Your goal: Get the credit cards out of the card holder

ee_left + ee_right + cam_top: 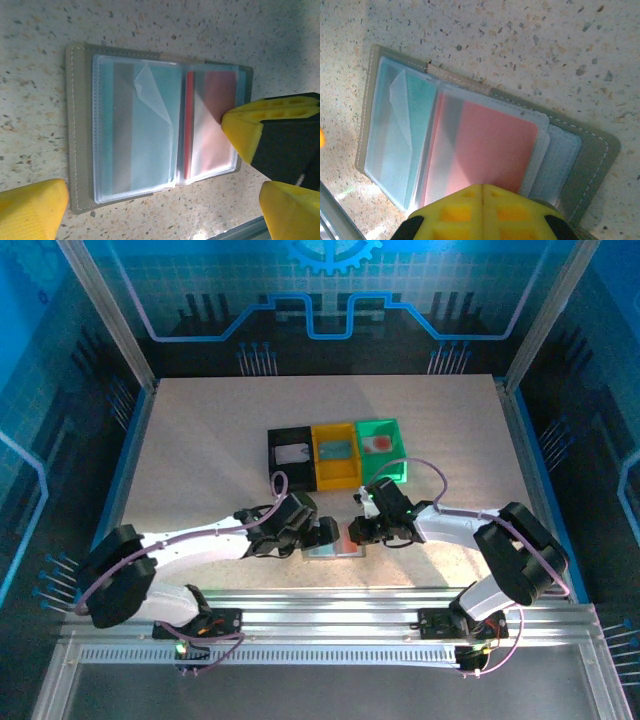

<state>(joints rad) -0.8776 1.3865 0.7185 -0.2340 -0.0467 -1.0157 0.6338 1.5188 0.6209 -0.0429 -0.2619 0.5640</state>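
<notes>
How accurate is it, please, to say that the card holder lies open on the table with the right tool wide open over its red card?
Not quite: the right wrist view shows the right tool shut, its fingertips pressed together. The rest holds: the card holder lies open on the table, that tool over its red card.

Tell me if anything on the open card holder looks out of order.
One clear sleeve flap on the card holder is bent diagonally across the teal card instead of lying flat. Nothing else stands out.

Speckled table; card holder lies open; row of bins beyond.
</notes>
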